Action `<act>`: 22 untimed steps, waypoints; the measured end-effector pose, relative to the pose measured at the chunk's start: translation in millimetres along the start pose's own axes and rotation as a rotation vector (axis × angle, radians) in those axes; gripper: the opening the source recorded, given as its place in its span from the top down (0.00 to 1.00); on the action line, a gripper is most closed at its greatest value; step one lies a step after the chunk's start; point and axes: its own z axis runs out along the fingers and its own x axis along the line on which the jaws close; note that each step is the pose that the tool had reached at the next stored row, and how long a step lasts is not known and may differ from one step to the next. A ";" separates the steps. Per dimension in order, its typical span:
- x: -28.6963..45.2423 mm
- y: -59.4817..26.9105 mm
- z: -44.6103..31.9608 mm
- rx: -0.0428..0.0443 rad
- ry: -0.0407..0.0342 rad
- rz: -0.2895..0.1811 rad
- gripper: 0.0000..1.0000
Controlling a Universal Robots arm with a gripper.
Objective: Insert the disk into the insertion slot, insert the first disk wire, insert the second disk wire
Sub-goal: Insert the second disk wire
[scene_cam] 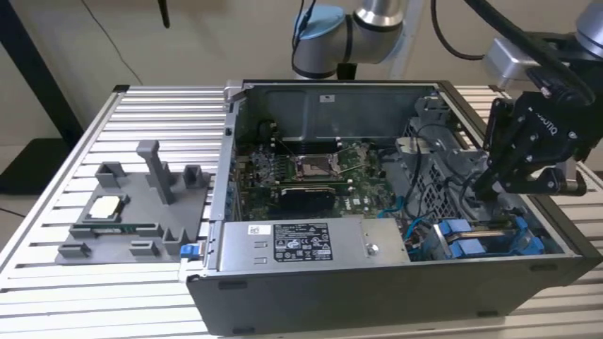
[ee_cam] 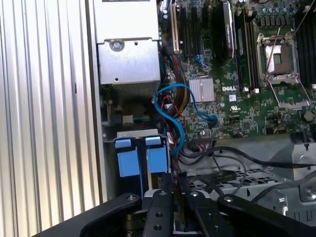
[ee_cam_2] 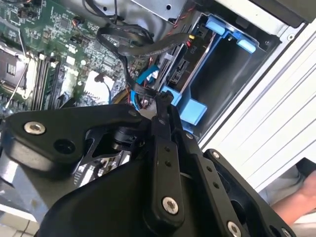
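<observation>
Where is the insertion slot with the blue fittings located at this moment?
In the exterior view, the insertion slot sits in the computer case's near corner on the exterior view's right, beside the power supply and just below the gripper.

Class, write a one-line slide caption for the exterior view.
Robot gripper lowered inside the open computer case, beside the blue-fitted insertion slot.

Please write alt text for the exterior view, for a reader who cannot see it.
A black gripper on a robot arm reaches into an open computer case, above the insertion slot with blue fittings at the exterior view's right. A grey fixture tray lies beside the case.
</observation>
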 end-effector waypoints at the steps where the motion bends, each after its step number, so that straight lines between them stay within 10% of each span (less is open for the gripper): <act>1: 0.5 2.6 0.6 0.0124 -0.0010 -0.001 0.84; 6: 1.6 9.5 2.5 0.0774 -0.0068 -0.010 0.84; 10: 1.9 9.7 4.2 0.1118 -0.0098 -0.022 0.84; 22: 7.9 9.0 11.1 0.1255 -0.0103 -0.087 0.84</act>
